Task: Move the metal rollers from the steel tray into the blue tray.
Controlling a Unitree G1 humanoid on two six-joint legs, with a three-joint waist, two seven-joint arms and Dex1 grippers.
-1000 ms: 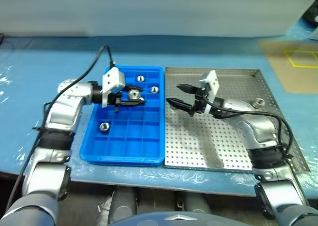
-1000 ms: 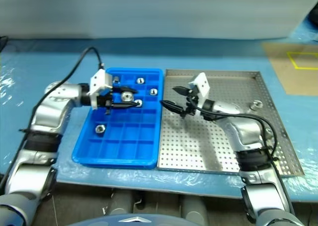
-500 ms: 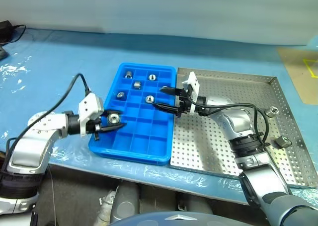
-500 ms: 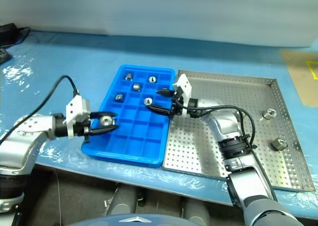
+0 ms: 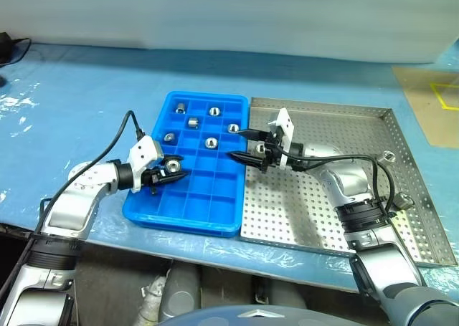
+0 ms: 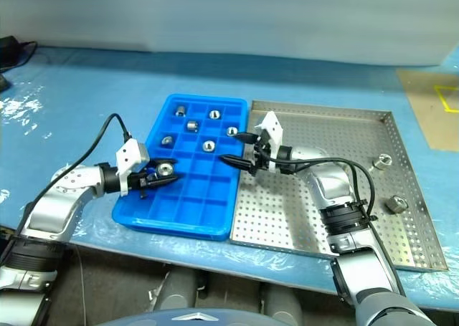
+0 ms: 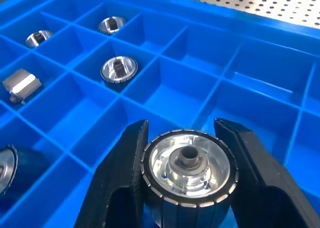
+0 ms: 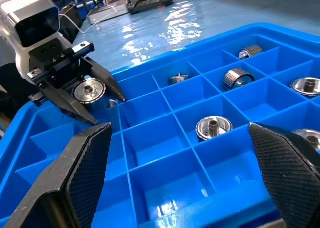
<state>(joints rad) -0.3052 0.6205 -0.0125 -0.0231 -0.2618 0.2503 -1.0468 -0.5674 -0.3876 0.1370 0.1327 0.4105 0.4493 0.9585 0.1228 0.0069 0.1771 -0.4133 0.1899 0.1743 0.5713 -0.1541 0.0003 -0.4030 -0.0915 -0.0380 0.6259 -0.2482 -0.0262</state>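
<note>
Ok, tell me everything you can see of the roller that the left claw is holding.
The roller is a short, shiny silver metal cylinder with a finely ribbed rim, a recessed face and a small dark central hub. The left claw grips it by its sides, one black finger on each flank, with its face towards the wrist camera. It hangs over the left side of the blue tray, above an empty compartment. Whether it touches the tray floor I cannot tell.

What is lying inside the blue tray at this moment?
Six metal rollers lie in separate compartments of the blue tray. The left hand holds a seventh above its left side; the compartment beneath is partly hidden.
</note>
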